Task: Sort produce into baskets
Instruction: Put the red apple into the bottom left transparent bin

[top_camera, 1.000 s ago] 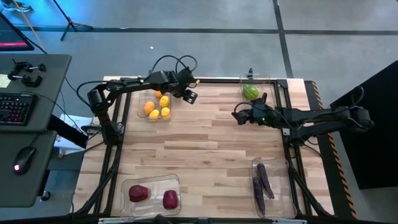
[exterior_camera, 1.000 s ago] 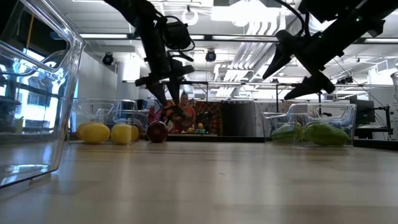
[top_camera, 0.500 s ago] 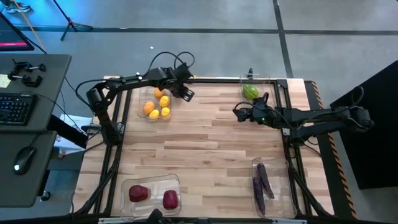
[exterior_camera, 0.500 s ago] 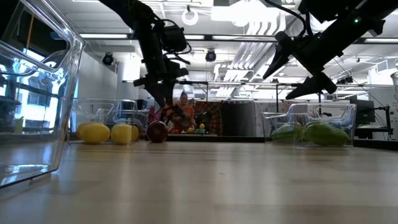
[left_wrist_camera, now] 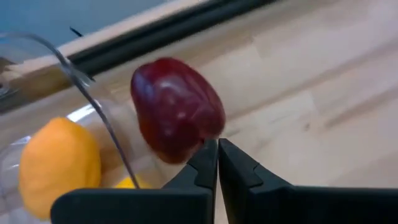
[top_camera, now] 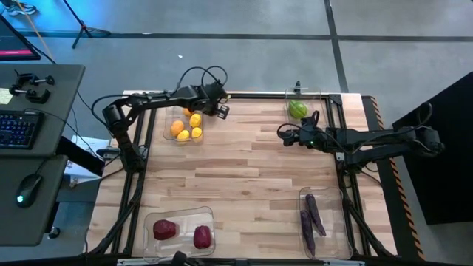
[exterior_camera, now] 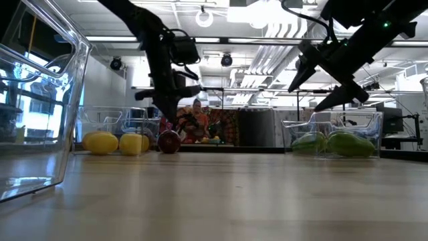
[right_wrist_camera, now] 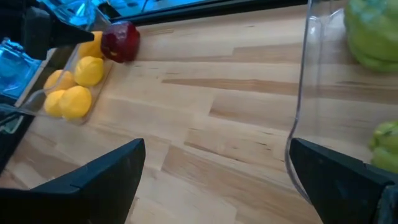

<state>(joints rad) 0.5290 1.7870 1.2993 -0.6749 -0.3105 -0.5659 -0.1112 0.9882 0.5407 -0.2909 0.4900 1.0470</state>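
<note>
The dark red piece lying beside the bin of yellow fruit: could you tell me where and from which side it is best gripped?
Grip the dark red piece across its rounded middle, coming from above. It rests against the bin wall, so a sideways approach looks blocked there. The left gripper, fingers together, would need opening first.

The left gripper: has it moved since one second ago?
Yes. In the high view the left gripper has shifted toward the table's far edge, closer to the bin of yellow fruit.

Grey floor (top_camera: 222, 18) — desk (top_camera: 37, 148), keyboard (top_camera: 16, 129)
</note>
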